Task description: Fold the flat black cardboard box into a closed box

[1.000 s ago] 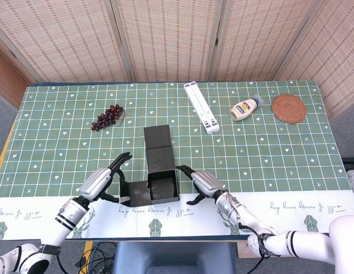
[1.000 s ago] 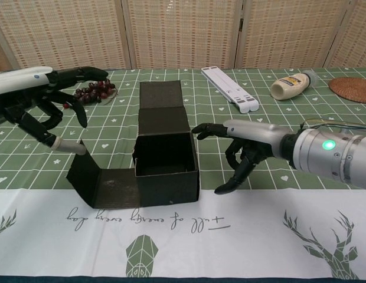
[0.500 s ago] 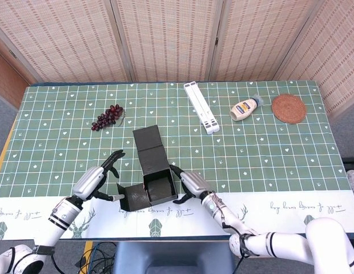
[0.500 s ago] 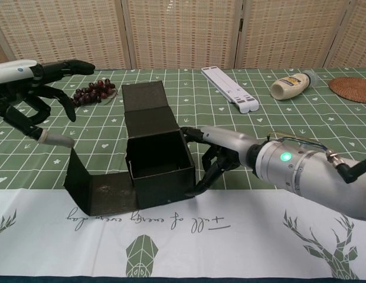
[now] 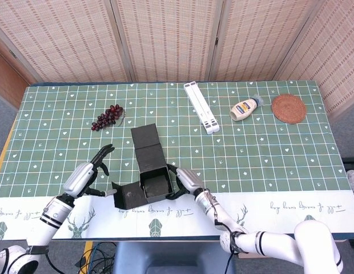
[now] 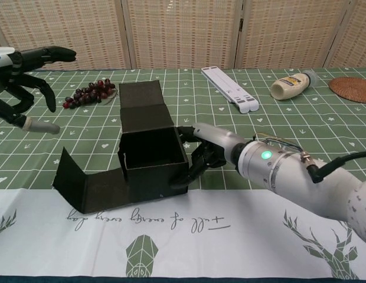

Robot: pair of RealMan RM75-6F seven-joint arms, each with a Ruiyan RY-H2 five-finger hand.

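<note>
Head view shows the table (image 5: pixel 268 154), covered in a green patterned cloth, with the black cardboard box (image 5: pixel 148 177) near its front edge, half formed — an open cube with a long lid panel (image 5: pixel 147 145) raised behind it and a side flap (image 5: pixel 124 197) spread out toward the robot's left, its end turned up. The right hand (image 6: pixel 206 154) is seen pressed against the cube's right wall, fingers curled along it and closing on it. The left hand (image 6: pixel 23 76) is held above the cloth, well apart from the flap, fingers spread and empty.

For the step in hand — judged to be grasping the box — the cube should be kept braced by the right hand so that it is not slid or skewed. The flap is afterwards best approached from underneath or from its outer edge and turned along the crease, not pushed flat. The lid panel should be left until the walls are standing. Grapes (image 5: pixel 107 117) lie farther back.
</note>
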